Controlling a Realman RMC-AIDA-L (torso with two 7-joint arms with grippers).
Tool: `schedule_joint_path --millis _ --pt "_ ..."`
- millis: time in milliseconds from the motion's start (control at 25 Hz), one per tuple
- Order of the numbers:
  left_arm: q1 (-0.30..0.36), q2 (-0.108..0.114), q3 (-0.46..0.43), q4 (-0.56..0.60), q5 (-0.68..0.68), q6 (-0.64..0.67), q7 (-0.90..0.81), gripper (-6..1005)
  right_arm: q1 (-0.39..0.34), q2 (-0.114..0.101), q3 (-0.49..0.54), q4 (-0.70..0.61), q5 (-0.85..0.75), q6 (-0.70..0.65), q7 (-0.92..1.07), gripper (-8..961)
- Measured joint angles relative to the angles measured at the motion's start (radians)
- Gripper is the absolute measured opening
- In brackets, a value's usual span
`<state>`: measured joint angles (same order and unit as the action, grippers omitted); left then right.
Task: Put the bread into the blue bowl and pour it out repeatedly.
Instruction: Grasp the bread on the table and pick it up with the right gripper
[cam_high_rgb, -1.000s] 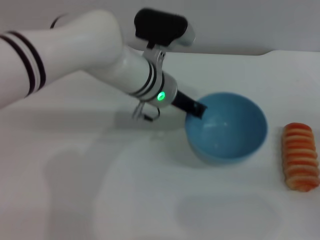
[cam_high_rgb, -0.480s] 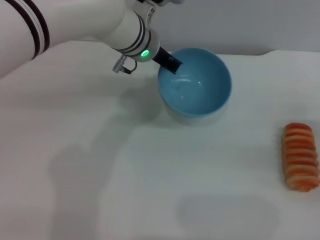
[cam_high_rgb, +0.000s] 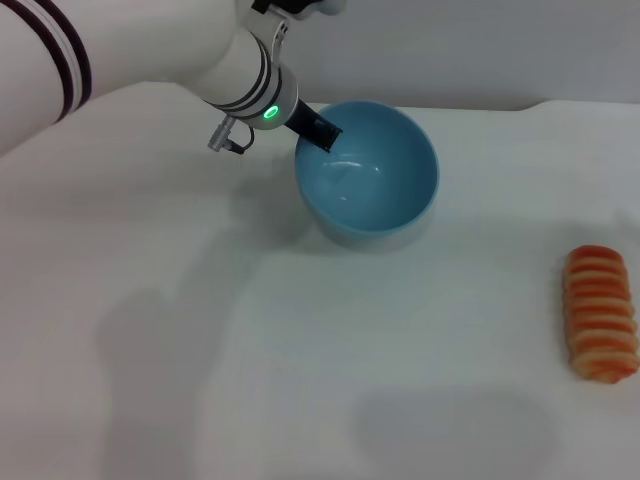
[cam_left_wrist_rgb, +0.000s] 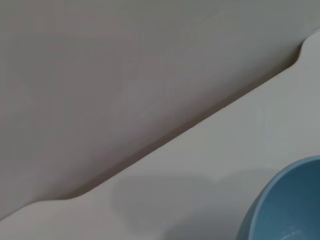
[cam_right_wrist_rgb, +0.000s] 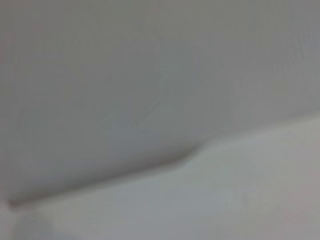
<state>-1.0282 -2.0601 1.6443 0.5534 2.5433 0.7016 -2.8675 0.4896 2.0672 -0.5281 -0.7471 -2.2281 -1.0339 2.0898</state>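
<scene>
a dark finger of the left gripper hooks over the far-left rim of the round, glossy light-blue bowl, its tip lying against the inner wall; a second finger is hidden behind the rim, so the grip reads as closed on the rim, though only one finger is plainly seen. the bowl sits in the upper middle of the head view, tipped a little so its smooth, bare inside faces the camera, and a soft shadow lies under it on the plain white table. the white left arm, ringed with dark bands and showing a small green light near the wrist, reaches in from the upper left corner of that frame.

the elongated toy bread loaf with orange-red and cream ridges lies flat at the right edge of the head view, ridged side up, well apart from the bowl and touched by nothing.

in the left wrist view a curved slice of the blue bowl fills the lower right corner, with the table edge running diagonally across a grey wall.

the right gripper appears in no view; its wrist camera shows only table and wall.
</scene>
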Motion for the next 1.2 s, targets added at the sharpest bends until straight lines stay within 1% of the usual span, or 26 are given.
schedule_joint_path --millis 120,320,680,1000,1200 --pt "0.002 0.0 -0.002 0.0 0.0 -0.004 0.0 -2 0.004 -0.002 0.024 -0.114 -0.183 -0.154 0.146 639" --pt "0.004 -0.002 -0.003 0.0 -0.003 -0.009 0.0 -1 -0.002 -0.003 0.046 -0.118 -0.206 -0.201 0.152 639" --pt "0.008 -0.006 -0.003 -0.002 -0.006 -0.031 -0.001 -1 0.011 -0.001 0.032 -0.017 -0.231 -0.182 0.124 638" --pt "0.014 -0.008 -0.003 -0.004 -0.006 -0.037 -0.001 -2 0.041 -0.001 0.004 0.077 -0.236 -0.12 0.121 638" --pt "0.017 -0.008 -0.003 -0.003 -0.007 -0.037 0.0 -2 0.051 -0.003 -0.03 0.105 -0.238 -0.084 0.136 639"
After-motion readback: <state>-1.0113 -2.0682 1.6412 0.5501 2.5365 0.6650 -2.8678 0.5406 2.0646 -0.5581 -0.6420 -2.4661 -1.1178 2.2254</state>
